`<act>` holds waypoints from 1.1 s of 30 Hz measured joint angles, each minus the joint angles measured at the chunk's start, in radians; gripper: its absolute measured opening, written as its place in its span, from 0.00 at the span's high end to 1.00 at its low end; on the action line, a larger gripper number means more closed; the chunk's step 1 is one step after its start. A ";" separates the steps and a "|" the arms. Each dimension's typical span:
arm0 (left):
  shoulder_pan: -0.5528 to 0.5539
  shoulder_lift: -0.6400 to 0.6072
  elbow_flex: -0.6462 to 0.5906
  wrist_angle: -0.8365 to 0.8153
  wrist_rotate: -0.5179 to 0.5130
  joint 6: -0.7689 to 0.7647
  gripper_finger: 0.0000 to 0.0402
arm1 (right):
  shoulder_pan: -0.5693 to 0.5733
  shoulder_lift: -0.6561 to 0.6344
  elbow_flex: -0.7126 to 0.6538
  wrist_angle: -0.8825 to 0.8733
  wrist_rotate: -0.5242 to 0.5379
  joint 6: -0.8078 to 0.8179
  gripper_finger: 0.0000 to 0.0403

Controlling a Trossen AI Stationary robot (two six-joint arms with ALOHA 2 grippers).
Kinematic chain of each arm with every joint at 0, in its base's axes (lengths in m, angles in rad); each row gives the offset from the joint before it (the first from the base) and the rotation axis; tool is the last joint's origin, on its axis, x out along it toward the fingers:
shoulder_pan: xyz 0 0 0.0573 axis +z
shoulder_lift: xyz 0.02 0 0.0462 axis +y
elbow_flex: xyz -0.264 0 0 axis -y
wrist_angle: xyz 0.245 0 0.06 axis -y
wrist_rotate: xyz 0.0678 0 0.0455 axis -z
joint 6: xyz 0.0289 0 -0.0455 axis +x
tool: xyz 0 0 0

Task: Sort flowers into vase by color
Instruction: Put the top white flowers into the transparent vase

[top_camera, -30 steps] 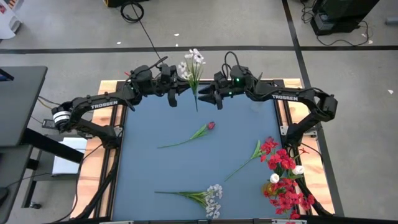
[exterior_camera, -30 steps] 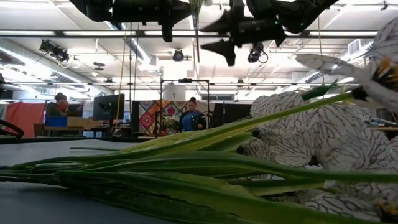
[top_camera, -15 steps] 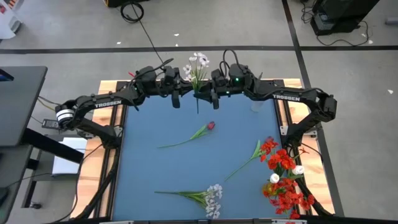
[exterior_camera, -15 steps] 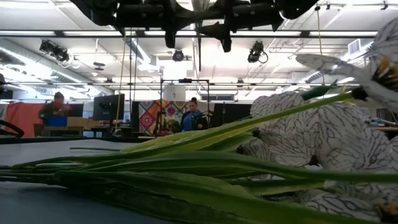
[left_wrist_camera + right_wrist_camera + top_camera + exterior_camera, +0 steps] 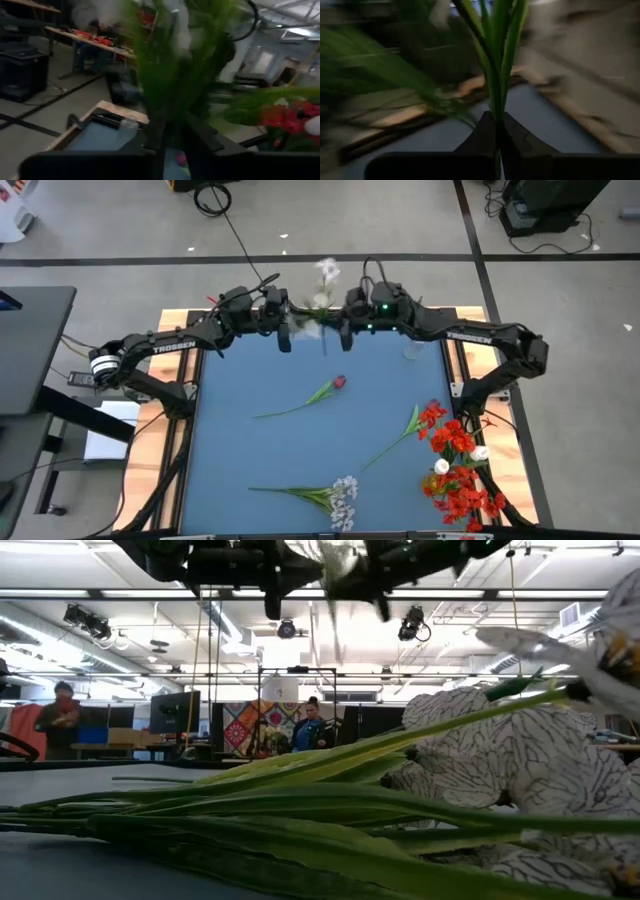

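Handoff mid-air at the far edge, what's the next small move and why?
Probably the left gripper finishes opening and backs off. The right gripper is shut on the white flower stem in its wrist view, so it can likely carry the flower alone. I cannot tell whether the left has fully let go.

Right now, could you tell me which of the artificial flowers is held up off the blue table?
The white-bloomed flower at the far edge, its green stem clamped by the right gripper; the others lie flat or stand in the vase.

Matt blue table top (image 5: 300, 450) edged in bare wood; matt black plastic arms (image 5: 160, 345).
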 joint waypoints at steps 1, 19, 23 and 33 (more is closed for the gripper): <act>0.004 -0.003 0.000 -0.002 0.010 -0.020 0.82 | -0.001 -0.020 0.000 -0.039 0.090 -0.010 0.97; 0.003 -0.001 0.000 0.001 -0.105 -0.075 0.72 | -0.023 -0.549 -0.453 -0.128 0.977 -0.042 0.97; 0.002 -0.001 0.000 0.002 -0.109 -0.075 0.72 | -0.012 -0.600 -0.483 -0.164 1.000 -0.099 0.97; 0.025 -0.001 0.000 0.001 -0.112 -0.075 0.72 | -0.027 -0.733 -0.483 -0.435 1.008 0.020 0.97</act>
